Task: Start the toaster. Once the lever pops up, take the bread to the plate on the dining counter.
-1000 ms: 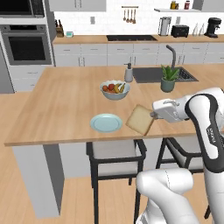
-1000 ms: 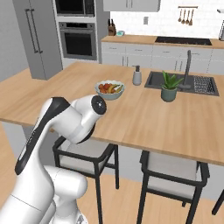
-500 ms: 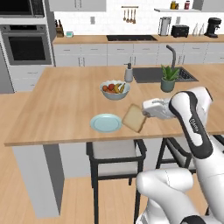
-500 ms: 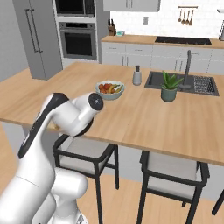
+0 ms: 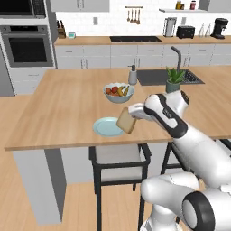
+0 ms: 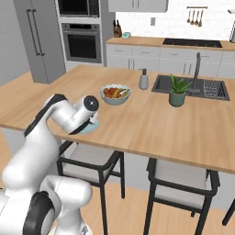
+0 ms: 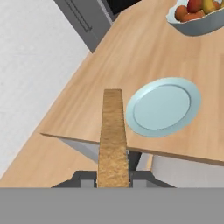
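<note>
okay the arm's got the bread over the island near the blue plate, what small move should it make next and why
Probably carry the bread a little further sideways until it hangs over the middle of the plate, then lower it. The gripper is shut on the slice, held on edge above the dining counter. In the hand view the plate lies off to one side of the bread, not beneath it.

A bowl of fruit [image 5: 117,92] sits just beyond the hand. Farther off stand a soap dispenser [image 5: 132,75], a sink [image 5: 167,76] with its tall tap [image 5: 177,57], and a potted plant [image 5: 173,80]. Two stools [image 6: 89,161] are tucked in below. An oven [image 5: 27,45] and coffee machine [image 5: 219,28] line the far wall.
</note>
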{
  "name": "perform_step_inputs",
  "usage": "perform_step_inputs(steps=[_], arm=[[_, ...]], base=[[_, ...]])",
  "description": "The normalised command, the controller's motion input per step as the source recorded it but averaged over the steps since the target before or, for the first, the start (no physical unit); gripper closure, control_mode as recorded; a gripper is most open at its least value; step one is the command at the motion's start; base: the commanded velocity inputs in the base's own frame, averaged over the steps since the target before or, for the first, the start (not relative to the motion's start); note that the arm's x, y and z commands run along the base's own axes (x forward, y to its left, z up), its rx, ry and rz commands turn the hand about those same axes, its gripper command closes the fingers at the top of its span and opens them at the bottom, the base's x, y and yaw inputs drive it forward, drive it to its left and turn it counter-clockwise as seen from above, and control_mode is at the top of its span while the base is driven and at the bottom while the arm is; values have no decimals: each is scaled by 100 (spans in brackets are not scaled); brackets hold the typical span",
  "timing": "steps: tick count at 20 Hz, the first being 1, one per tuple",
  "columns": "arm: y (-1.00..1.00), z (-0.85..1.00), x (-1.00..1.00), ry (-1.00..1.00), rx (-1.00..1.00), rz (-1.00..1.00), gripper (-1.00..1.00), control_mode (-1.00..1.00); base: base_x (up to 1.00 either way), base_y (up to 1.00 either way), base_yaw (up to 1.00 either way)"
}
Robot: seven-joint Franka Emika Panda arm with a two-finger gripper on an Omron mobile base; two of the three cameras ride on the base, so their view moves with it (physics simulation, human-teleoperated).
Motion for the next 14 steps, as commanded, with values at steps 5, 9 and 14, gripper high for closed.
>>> perform_step_inputs(steps=[5,9,14], arm=[[25,-46,56,0,-6,-7,100,-100],[20,-34,14,-1,-2,-5,100,-100],[17,-25,0,-3,0,-2,100,-100]], base=[[0,0,0],[0,0,0],[0,0,0]])
